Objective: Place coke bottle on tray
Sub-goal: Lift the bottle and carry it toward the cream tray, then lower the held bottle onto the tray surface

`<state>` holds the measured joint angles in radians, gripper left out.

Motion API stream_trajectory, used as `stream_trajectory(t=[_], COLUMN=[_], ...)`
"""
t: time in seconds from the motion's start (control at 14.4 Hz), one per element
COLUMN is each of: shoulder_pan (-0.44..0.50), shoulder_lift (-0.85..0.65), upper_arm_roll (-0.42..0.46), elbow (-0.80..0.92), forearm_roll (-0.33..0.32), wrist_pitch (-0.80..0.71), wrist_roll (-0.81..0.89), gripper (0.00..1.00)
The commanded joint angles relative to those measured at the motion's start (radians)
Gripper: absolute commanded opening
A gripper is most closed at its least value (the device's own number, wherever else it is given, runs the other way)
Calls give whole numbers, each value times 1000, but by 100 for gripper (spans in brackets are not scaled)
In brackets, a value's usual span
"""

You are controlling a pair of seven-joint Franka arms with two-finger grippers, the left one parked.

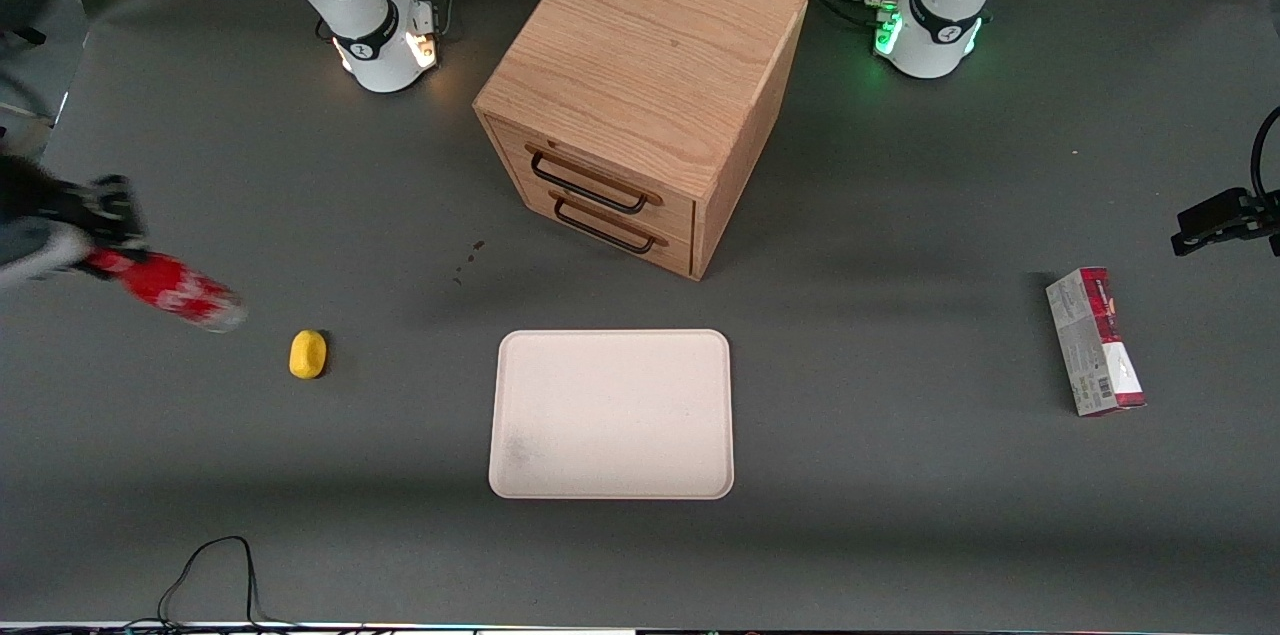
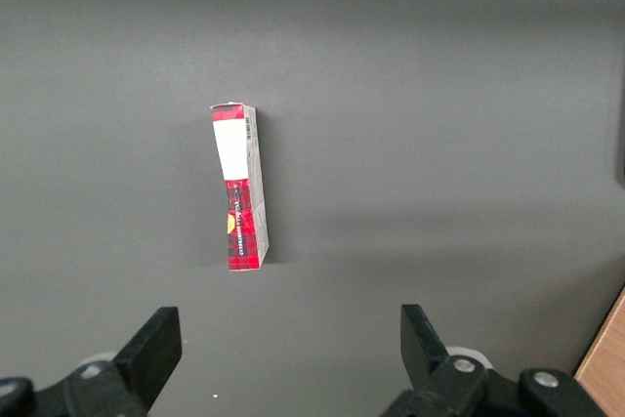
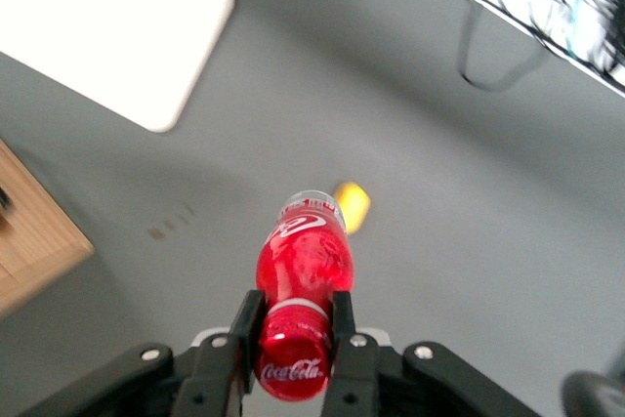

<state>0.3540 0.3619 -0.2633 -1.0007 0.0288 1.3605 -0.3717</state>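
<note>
My right gripper (image 1: 105,250) is shut on the neck of the coke bottle (image 1: 175,287), a slim red bottle with white script. It holds the bottle nearly upright above the table at the working arm's end, clear base pointing down. In the right wrist view the fingers (image 3: 245,321) clamp just below the red cap of the bottle (image 3: 303,259). The cream-beige tray (image 1: 612,413) lies flat near the front middle of the table, bare, and well apart from the bottle. A corner of the tray (image 3: 117,21) shows in the right wrist view.
A yellow lemon-shaped lump (image 1: 308,354) lies on the table between bottle and tray, also in the right wrist view (image 3: 353,205). A wooden drawer cabinet (image 1: 640,95) stands farther back than the tray. A red-and-grey carton (image 1: 1095,340) lies toward the parked arm's end. A black cable (image 1: 215,570) loops at the front edge.
</note>
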Motion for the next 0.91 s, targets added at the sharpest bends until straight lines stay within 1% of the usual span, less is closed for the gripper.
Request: stream_trajectory(t=[0.0,0.14,0.21,0.28,0.35,0.42,0.49,0.63,0.84], shoulder_pan=[-7,3,25,58,86,106,115,114,105], shoulder_lift=[130,178,196,212,227,236,245,276,363], upper_arm_roll=[149,241,252,253,253,256,257,257,260], elbow=[152,169,169,169,171,171,171,169,171], forearm_roll=[-15,-20,-23,-33,-62,-78,-79,-78,-78], wrist_pitch=[20,76,107,132,150,163,169,193,268], wrist_roll=[193,308,322,333,349,353,353,344,339], gripper=[0,0,0,0,0,0,0,0,0])
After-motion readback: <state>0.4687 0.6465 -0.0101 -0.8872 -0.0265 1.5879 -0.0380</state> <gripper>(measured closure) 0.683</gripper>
